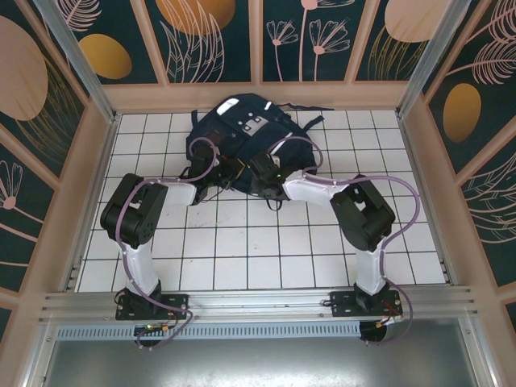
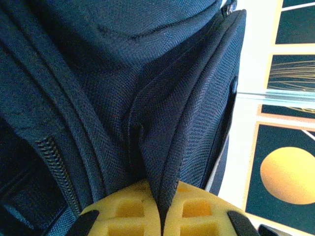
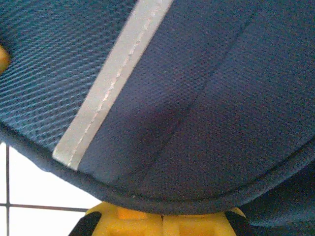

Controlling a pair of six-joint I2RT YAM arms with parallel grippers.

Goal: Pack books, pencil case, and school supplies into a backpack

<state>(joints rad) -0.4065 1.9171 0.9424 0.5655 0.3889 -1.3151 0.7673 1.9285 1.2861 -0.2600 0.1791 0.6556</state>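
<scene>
The navy backpack (image 1: 246,129) lies at the back middle of the tiled table, its grey-white patch (image 1: 256,125) facing up. My left gripper (image 1: 232,171) is at its near edge. In the left wrist view the left gripper (image 2: 162,196) is shut, and a ridge of the backpack cloth (image 2: 167,123) is pinched between the yellow fingers (image 2: 123,209). My right gripper (image 1: 258,171) sits just beside it. In the right wrist view the right gripper (image 3: 163,214) has its yellow fingers (image 3: 133,223) pressed together. The backpack's piped rim (image 3: 147,194) hides their tips, so whether they pinch cloth does not show. The books, pencil case and school supplies are out of view.
A zipper (image 2: 54,162) runs along the backpack's left side. A white reflective stripe (image 3: 113,78) crosses its panel. White tiled table (image 1: 242,242) stretches between the backpack and the arm bases. Wooden walls and metal posts (image 1: 76,56) enclose the space.
</scene>
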